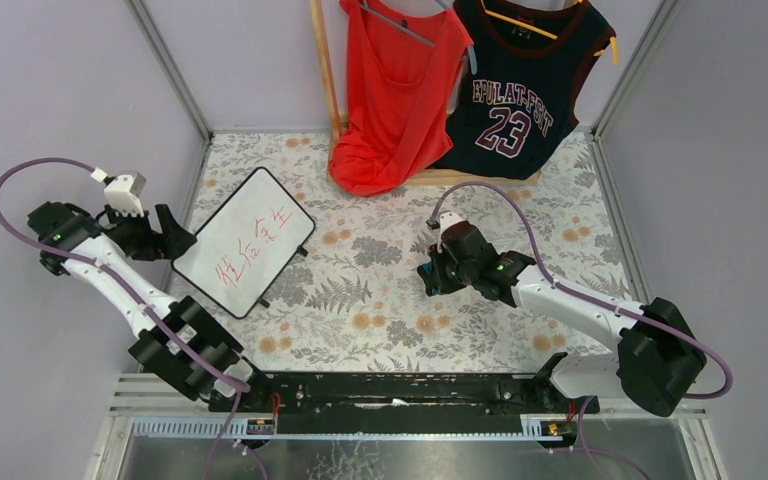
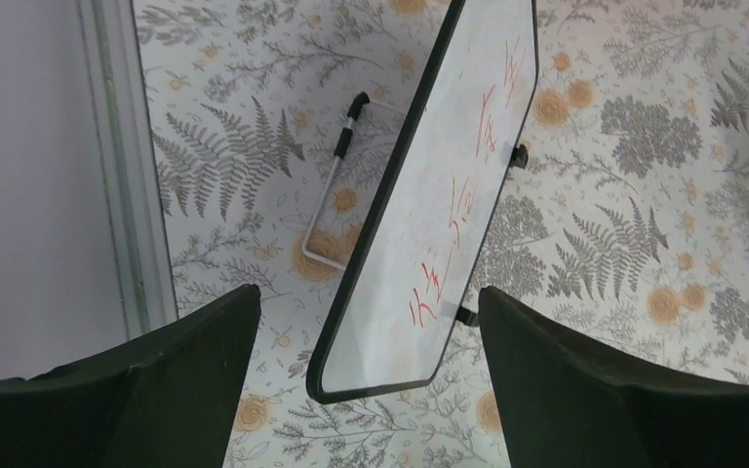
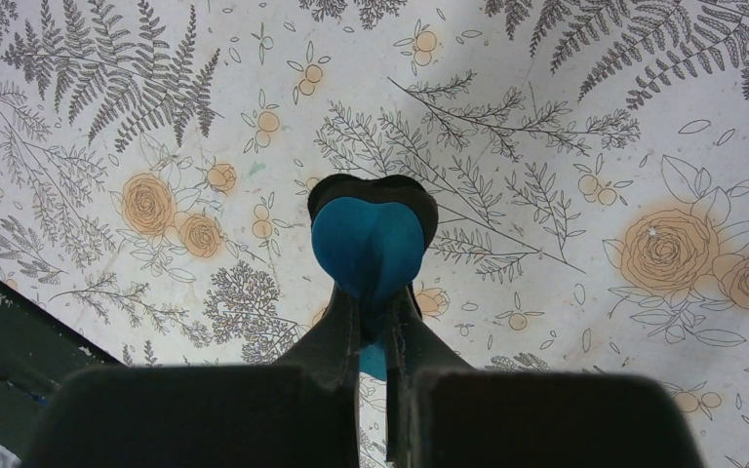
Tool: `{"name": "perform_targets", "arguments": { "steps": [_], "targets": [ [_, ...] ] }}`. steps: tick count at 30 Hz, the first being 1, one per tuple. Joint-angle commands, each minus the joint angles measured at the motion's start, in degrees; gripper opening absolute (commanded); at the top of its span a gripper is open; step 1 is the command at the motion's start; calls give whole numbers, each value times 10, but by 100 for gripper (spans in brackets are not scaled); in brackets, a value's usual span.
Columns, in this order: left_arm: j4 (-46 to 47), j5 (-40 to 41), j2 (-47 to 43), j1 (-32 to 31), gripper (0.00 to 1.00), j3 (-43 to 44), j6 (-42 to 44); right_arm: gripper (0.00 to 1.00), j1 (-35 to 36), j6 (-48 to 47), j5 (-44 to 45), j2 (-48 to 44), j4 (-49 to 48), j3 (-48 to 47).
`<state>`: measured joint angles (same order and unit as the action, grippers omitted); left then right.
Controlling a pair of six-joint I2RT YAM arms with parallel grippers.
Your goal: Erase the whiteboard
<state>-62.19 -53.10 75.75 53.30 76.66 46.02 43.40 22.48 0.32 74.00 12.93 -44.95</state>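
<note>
The whiteboard (image 1: 245, 242) stands tilted on its wire stand at the left of the floral table, with red handwriting across it. In the left wrist view the whiteboard (image 2: 429, 214) runs diagonally between my fingers, with its near corner low and the wire stand leg (image 2: 336, 185) behind it. My left gripper (image 1: 182, 238) is open at the board's left edge, and in its own view the left gripper (image 2: 371, 327) has its jaws wide apart and touches nothing. My right gripper (image 1: 429, 272) hovers mid-table, well right of the board. In its wrist view the right gripper (image 3: 375, 312) is shut on a blue eraser (image 3: 369, 244).
A red top (image 1: 395, 90) and a dark "23" jersey (image 1: 520, 95) hang on a wooden rack at the back. Grey enclosure walls with metal posts (image 1: 175, 70) close in left and right. The floral cloth (image 1: 380, 300) lies between the arms.
</note>
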Motion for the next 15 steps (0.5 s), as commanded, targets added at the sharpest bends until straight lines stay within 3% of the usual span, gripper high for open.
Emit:
{"name": "perform_targets", "arguments": {
  "steps": [1,15],
  "targets": [
    [-111,-42,12,31,80,12,119,0,-1,-5,-12,-2,-15,-25],
    [-166,-42,70,88,70,-3,232,0,2,-3,-23,5,-17,-29]
  ]
}}
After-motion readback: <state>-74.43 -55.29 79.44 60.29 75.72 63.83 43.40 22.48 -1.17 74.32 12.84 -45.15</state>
